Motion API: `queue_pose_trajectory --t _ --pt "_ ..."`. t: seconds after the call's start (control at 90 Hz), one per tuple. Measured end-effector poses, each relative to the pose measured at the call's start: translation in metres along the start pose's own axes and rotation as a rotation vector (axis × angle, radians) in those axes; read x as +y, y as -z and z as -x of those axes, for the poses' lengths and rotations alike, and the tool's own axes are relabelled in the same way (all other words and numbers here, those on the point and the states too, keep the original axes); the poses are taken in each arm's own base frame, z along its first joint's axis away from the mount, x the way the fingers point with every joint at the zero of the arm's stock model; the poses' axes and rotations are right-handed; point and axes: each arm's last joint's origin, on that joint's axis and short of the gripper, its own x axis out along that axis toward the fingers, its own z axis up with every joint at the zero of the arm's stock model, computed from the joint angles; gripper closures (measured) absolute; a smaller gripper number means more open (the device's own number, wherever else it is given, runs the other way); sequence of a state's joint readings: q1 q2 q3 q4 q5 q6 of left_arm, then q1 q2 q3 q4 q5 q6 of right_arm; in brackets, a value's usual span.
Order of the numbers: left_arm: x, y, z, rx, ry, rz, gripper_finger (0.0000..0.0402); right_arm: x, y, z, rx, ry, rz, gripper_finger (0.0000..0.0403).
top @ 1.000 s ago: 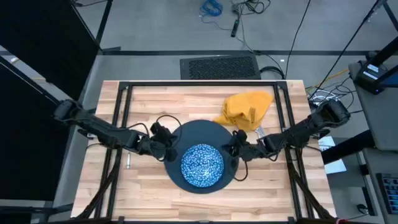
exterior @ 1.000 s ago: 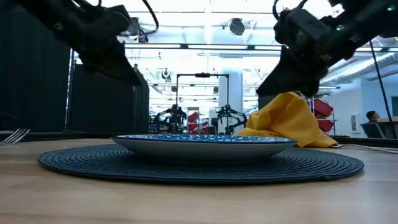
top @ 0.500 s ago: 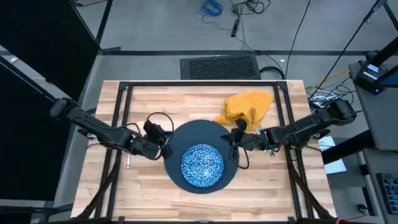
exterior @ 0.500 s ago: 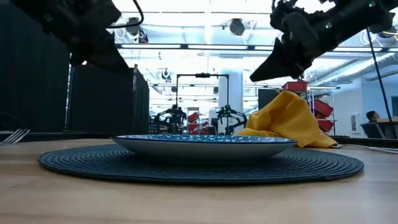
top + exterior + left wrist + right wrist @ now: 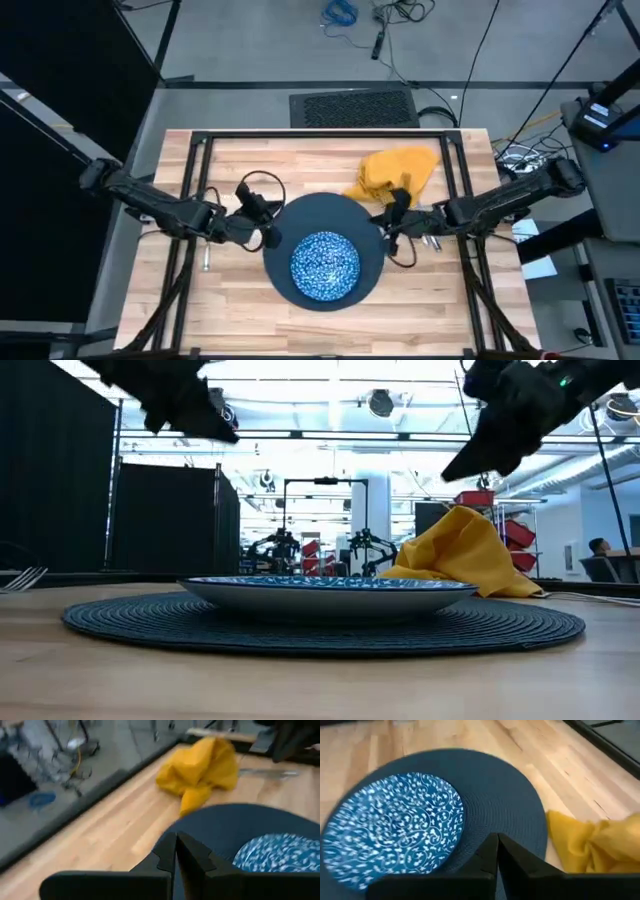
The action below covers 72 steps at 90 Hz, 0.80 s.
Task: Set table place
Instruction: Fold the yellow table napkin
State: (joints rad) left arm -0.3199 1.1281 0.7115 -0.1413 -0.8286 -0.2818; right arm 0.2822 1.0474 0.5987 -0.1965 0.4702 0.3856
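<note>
Napkin (image 5: 396, 173): crumpled, lying just beyond the right gripper (image 5: 392, 222), the nearer arm; its jaws are closed, holding nothing. Left gripper (image 5: 268, 228), jaws likewise closed and empty, is hovering across the plate (image 5: 372, 262). Dish (image 5: 325, 266) is sitting centred on the round mat.

Bare table (image 5: 250, 165) lies open behind the plate (image 5: 300, 215); the napkin (image 5: 398, 175) crowds its right rear.

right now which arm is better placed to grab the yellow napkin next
Probably the right. The right gripper hangs just beside the napkin, on its side of the table. The left gripper sits across the round mat, farther off. Both are shut and empty.
</note>
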Motion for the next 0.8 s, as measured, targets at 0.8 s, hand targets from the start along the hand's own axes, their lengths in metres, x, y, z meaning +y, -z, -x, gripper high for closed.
queue_pose_trajectory --t 0.8 --pt "0.007 0.003 -0.009 0.038 -0.053 -0.083 0.0402 0.007 -0.006 -0.013 -0.05 -0.066 0.072 0.0402"
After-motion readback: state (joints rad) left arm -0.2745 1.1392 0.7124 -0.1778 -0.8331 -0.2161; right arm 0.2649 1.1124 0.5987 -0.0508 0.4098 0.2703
